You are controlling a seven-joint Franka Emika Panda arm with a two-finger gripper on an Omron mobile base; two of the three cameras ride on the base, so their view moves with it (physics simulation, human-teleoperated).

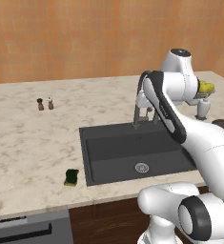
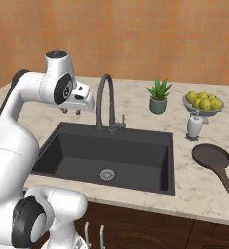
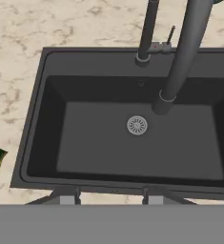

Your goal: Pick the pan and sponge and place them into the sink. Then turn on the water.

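While nothing is lifted yet: you start with both items out on the surface.
Sponge (image 1: pixel 71 177): near front edge, left of sink (image 1: pixel 99 157).
Pan (image 2: pixel 211 157): right of sink, handle toward front edge.
Tool (image 2: pixel 73 112): above basin's back-left, beside faucet (image 2: pixel 104 99); finger spread, cannot tell.
Arm: elbow high, hand pointing down.

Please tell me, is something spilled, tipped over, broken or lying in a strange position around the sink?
Nothing stands out. The pan lies flat on the counter right of the sink, the sponge lies flat on its left, and the fruit bowl and potted plant stand upright.
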